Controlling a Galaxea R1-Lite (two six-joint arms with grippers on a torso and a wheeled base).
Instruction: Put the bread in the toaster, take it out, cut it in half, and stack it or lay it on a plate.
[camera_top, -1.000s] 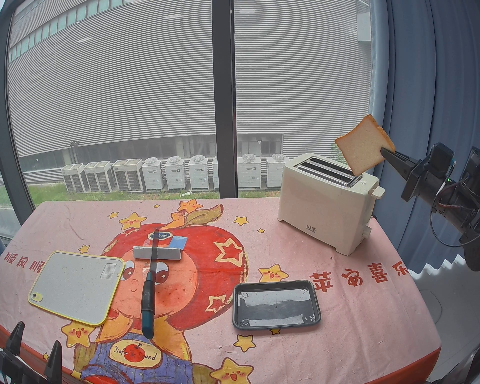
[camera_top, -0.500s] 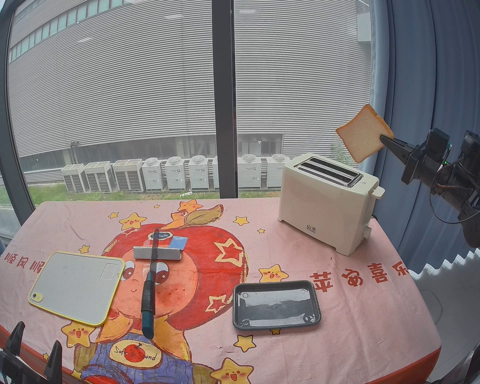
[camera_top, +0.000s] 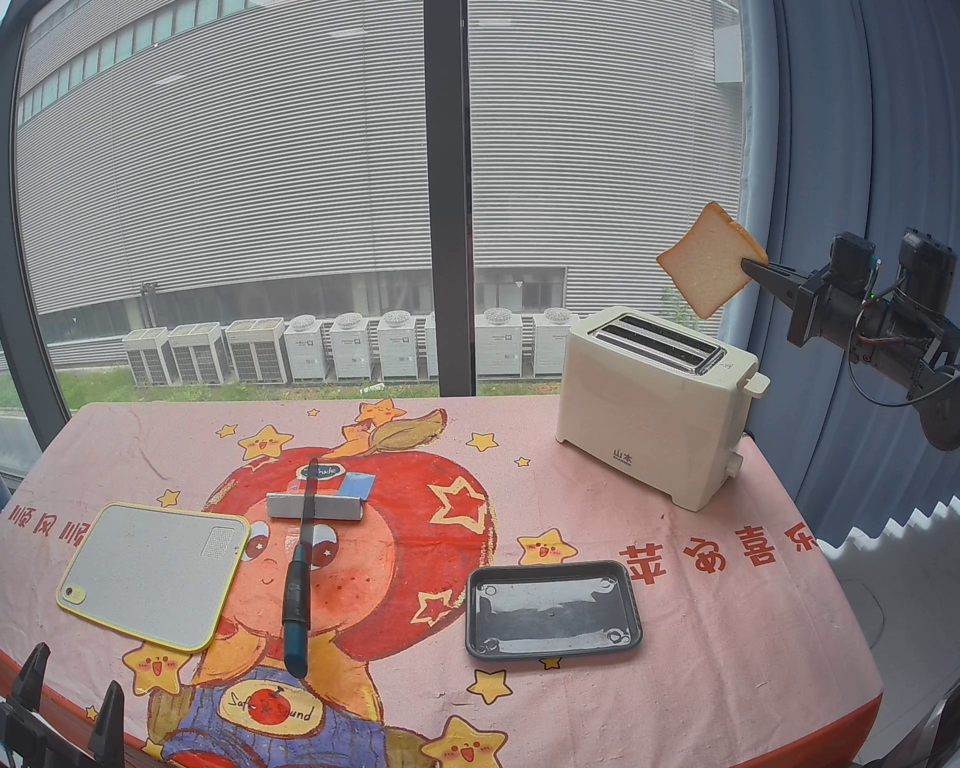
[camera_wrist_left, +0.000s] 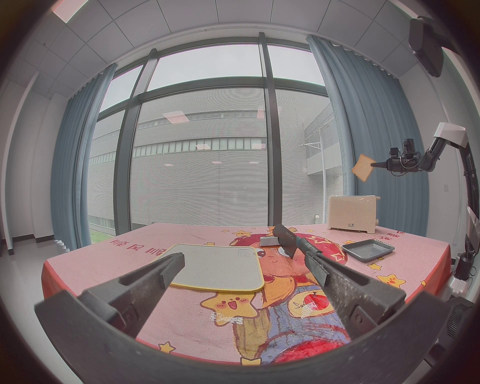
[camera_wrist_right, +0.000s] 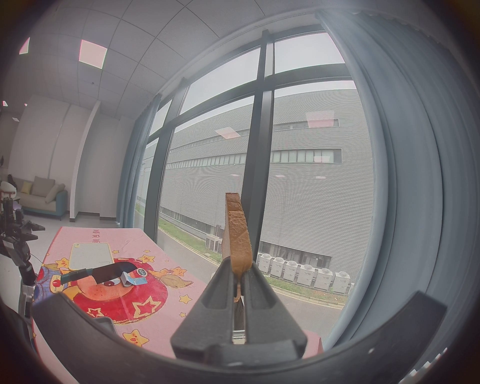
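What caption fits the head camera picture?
The right gripper holds a bread slice in the air above the white toaster.

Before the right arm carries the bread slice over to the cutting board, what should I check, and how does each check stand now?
1. Grip: the right tool is shut on one edge of the bread: ok.
2. Clearance: the bread hangs above the toaster, apart from its slots: ok.
3. Landing place: the top of the cutting board is bare: ok.
4. Obstacle: the knife lies beside the board, not on it: ok.
5. Helper arm: the left tool is open and holds nothing: ok.
6. Whether the grip is firm enough for the long carry: cannot tell.
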